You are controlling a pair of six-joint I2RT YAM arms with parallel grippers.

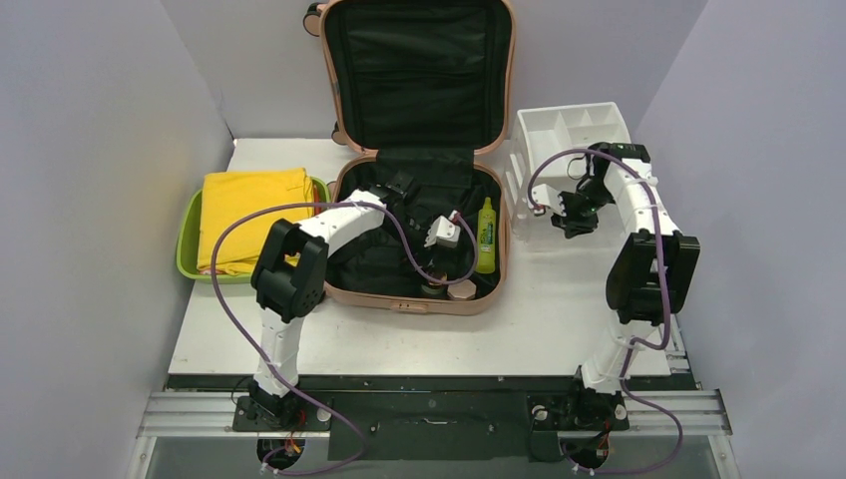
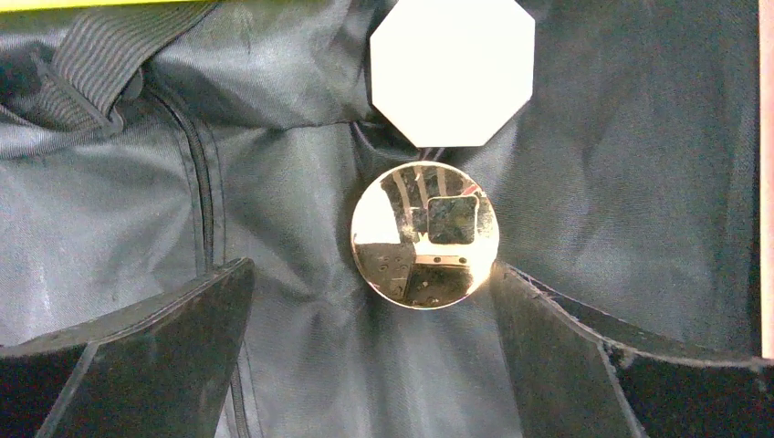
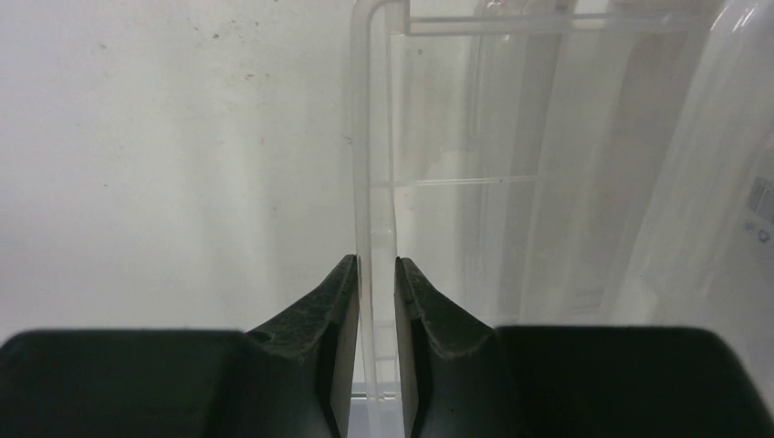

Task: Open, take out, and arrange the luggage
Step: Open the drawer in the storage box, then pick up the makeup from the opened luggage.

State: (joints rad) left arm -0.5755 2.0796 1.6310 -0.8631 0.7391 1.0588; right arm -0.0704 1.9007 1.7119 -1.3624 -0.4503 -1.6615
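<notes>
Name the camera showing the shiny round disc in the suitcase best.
Left wrist: the shiny round disc sits mid-frame on the suitcase lining, between the left gripper's open fingers. The top view shows only a dark spot near the front wall. Right wrist shows none of it.

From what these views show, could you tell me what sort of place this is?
Probably a robotics lab test cell: plain pale partition walls enclose a white table, two robot arms are bolted to a metal rail, and a salmon-pink suitcase lies open.
</notes>
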